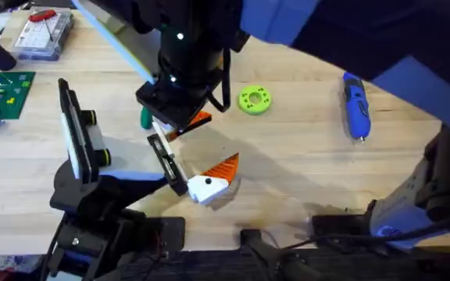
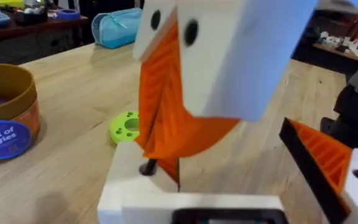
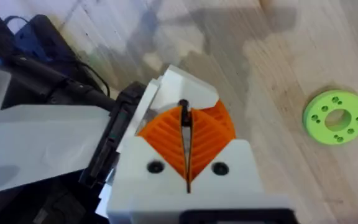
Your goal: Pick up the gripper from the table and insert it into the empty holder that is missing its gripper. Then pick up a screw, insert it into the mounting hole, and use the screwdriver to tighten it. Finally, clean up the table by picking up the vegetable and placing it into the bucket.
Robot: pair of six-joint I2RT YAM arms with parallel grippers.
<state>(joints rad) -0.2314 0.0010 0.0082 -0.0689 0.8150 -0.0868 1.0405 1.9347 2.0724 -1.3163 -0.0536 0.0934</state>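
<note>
Far left of the lime-green ring (image 1: 255,100), the left arm's black links are seen; whether the loose gripper is seated in its holder cannot be told. Nearer the ring, the left gripper (image 1: 209,186) is held low over the table (image 1: 303,164), and it is open. Just left of the ring, the right gripper (image 3: 187,149) is pointed down, its 2 orange pads pressed together on a thin dark pin, judged to be the screw (image 3: 183,106). Insertion is judged under way. Beside it a dark-green thing, probably the vegetable (image 1: 144,119), is left out of the bucket (image 2: 8,106). Right of the ring, the screwdriver (image 1: 355,105) lies untouched, so tightening and clean-up remain. Open wood is offered right of the ring; left of it, room is tight.
</note>
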